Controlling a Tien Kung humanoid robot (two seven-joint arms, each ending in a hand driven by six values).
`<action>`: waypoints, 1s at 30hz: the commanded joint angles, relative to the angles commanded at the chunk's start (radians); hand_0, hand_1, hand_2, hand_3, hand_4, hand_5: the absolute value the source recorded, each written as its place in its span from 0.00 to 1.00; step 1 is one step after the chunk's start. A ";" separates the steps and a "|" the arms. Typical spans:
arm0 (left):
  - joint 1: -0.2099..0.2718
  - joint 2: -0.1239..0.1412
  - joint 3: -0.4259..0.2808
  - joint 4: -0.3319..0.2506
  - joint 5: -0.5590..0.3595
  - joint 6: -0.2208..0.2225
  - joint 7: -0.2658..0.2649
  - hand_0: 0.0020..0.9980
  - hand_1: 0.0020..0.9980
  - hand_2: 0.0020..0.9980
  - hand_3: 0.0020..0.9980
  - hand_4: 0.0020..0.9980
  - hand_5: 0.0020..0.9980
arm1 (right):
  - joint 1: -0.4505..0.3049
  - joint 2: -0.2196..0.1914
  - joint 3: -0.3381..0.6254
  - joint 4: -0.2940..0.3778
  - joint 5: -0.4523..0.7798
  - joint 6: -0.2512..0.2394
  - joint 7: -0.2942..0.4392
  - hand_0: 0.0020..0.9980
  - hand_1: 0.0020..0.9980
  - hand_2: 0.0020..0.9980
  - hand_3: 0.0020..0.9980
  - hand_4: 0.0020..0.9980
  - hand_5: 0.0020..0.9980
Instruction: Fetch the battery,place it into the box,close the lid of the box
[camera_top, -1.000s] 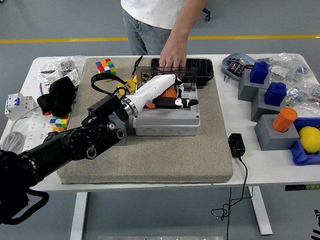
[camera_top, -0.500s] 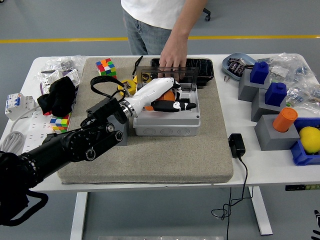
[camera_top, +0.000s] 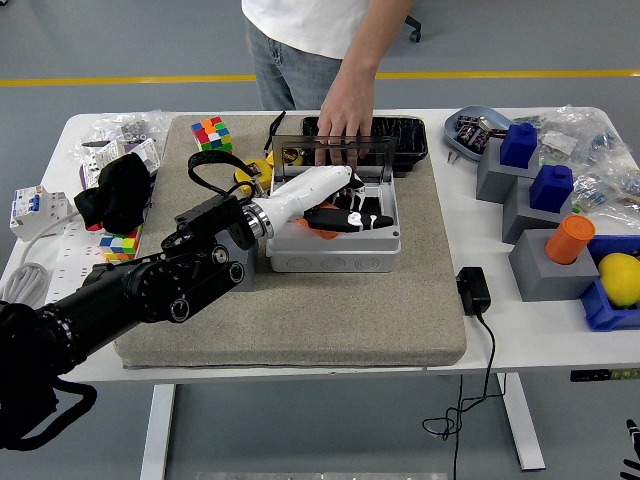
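Observation:
A grey box (camera_top: 335, 250) sits on the felt mat (camera_top: 300, 320). Its smoky clear lid (camera_top: 300, 155) stands upright at the back. A person's hand (camera_top: 343, 115) rests on the lid's top edge and holds it up. My left hand (camera_top: 340, 215), white with black fingers (camera_top: 362, 221), reaches from the left down into the box. It is curled over an orange battery (camera_top: 322, 231), of which only a sliver shows under the palm. The right hand is out of view but for its fingertips at the bottom right edge.
A Rubik's cube (camera_top: 210, 132) and a black tray (camera_top: 405, 135) lie behind the box. A black adapter (camera_top: 472, 290) sits right of the mat. Grey-blue blocks (camera_top: 530, 180), an orange cylinder (camera_top: 570, 238) and a lemon (camera_top: 620, 278) crowd the right side. A black cloth (camera_top: 115, 192) lies left.
My left hand has sunk lower into the box with the battery; the orange shows much less now. The person's hand stays on the lid.

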 joint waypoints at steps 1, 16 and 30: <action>-0.001 0.000 -0.001 0.000 0.003 -0.001 0.000 0.86 0.77 0.69 0.65 1.00 0.99 | 0.000 0.000 0.001 0.000 -0.001 0.000 -0.001 0.85 0.83 0.80 0.83 1.00 1.00; -0.024 0.000 -0.069 -0.080 0.107 -0.087 0.048 0.85 0.75 0.70 0.66 1.00 1.00 | 0.000 0.003 0.001 0.000 -0.001 0.005 -0.002 0.85 0.82 0.80 0.83 1.00 1.00; 0.024 0.000 -0.373 -0.349 0.125 -0.618 0.472 0.43 0.57 0.55 0.53 1.00 1.00 | 0.002 0.006 0.007 0.000 0.000 0.004 0.000 0.84 0.82 0.80 0.82 1.00 1.00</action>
